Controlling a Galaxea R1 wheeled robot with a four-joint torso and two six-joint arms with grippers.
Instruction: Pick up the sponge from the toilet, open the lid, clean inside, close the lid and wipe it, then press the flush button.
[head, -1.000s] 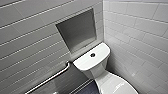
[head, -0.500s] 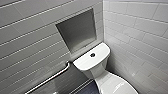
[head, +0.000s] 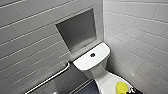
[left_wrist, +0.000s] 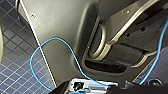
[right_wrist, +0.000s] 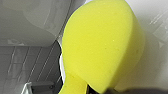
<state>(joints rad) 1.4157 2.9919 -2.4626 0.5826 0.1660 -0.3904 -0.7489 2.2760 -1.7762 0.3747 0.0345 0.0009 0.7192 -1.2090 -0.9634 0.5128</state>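
Note:
The white toilet (head: 100, 75) stands in the corner. Its tank top carries a round flush button (head: 92, 54). Below the tank a white glossy surface (head: 106, 83) slopes toward me; I cannot tell whether it is the lid raised or lowered. The bright yellow sponge (head: 121, 86) rests against it at the lower edge of the head view, with my dark right gripper (head: 132, 91) shut on it. The sponge (right_wrist: 100, 47) looms large in the right wrist view, with white ceramic (right_wrist: 155, 30) behind it. My left gripper stands open, beside my own dark body panel (left_wrist: 65, 37).
A metal grab bar (head: 50, 78) runs along the grey tiled wall left of the tank. A recessed niche (head: 77, 30) sits above the tank. The white tiled wall (head: 140, 37) closes in on the right. The floor (left_wrist: 15, 62) is dark blue tile. A blue cable (left_wrist: 50, 42) loops nearby.

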